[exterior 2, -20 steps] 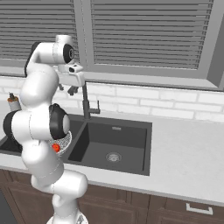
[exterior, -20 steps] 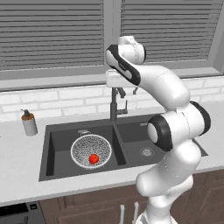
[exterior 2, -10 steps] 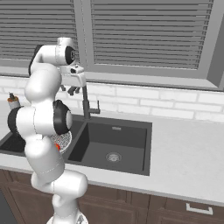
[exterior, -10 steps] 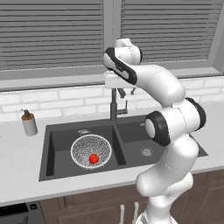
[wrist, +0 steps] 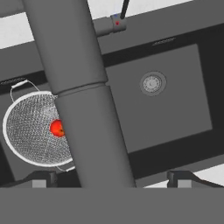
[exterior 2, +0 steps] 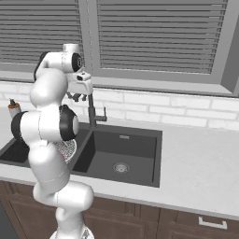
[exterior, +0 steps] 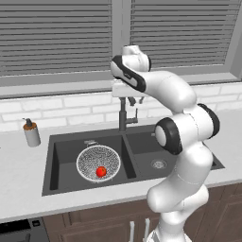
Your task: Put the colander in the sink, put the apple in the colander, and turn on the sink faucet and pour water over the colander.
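while the gripper (exterior: 131, 100) hangs over the top of the faucet (exterior: 123, 117), its fingers spread wide with the spout between them untouched, the colander (exterior: 98, 162) sits in the left basin of the sink (exterior: 66, 146). the apple (exterior: 101, 171) lies in the colander toward 5 o'clock of its middle.

You have the apple (exterior: 101, 171) in the colander (exterior: 98, 163) in the sink's (exterior: 61, 179) nine-o'clock basin, the sink faucet (exterior: 124, 113) behind at twelve.
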